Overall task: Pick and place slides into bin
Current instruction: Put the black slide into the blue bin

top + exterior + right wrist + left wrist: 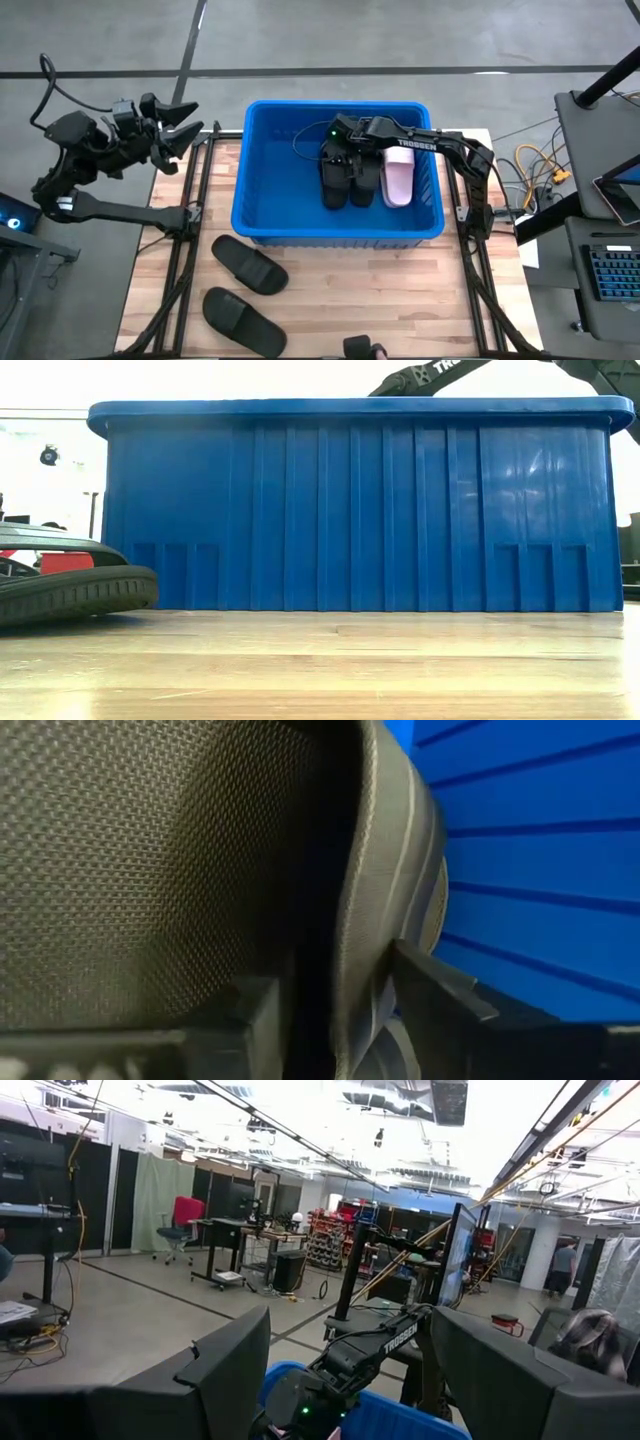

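The blue bin (262,215) stands on the wooden table and holds two black slides (347,180) side by side, with a pale pink slide (398,180) next to them. My right gripper (345,140) reaches down into the bin over the black slides. In its wrist view its fingers stand apart, with a black slide's edge (365,920) between them. Two more black slides (248,268) (240,318) lie flat on the table in front of the bin. My left gripper (185,125) waits open, raised beyond the table's left edge. My right gripper comes slanting down from the bin's right, its fingers on either side of the black slide's edge (372,960). A dark gap shows beside one finger. The other finger (430,985) lies close to the edge; whether it touches, I cannot tell.
The bin's tall front wall (350,510) fills the low view, with one black slide (70,590) on the table at its left. A small dark object (360,348) sits at the table's near edge. Bare wood lies in front of the bin at the right.
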`<state>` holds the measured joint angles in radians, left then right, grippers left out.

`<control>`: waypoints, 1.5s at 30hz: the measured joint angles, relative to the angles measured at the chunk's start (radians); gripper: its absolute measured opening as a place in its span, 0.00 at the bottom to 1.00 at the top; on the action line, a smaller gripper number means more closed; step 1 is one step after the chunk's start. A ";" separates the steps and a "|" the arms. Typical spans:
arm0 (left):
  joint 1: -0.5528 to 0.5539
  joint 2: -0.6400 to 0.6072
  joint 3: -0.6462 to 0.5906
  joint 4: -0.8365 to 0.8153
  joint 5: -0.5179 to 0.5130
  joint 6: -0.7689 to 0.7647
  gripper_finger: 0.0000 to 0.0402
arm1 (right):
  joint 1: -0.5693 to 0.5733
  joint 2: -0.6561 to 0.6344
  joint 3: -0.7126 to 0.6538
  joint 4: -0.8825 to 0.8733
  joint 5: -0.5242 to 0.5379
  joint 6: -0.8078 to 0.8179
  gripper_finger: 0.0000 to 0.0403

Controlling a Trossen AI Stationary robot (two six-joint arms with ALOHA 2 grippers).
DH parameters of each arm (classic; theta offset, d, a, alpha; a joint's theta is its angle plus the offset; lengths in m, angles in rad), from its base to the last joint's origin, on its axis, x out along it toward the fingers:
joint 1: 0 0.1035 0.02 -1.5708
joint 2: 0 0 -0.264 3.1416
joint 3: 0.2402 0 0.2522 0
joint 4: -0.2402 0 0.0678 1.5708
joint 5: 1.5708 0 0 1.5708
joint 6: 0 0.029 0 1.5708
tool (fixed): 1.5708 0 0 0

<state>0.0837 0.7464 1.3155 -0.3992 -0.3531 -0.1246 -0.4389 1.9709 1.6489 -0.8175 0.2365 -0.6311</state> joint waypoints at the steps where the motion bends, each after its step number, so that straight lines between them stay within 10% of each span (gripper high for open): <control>1: 0.000 0.001 0.000 0.000 0.000 0.000 0.65 | 0.000 0.000 0.000 -0.001 0.001 -0.002 0.40; 45: 0.000 0.029 -0.003 0.003 0.000 0.007 0.65 | 0.022 -0.001 0.429 -0.204 -0.143 0.293 0.52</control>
<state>0.0837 0.7751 1.3128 -0.3963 -0.3531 -0.1177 -0.4171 1.9697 2.0775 -1.0216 0.0938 -0.3382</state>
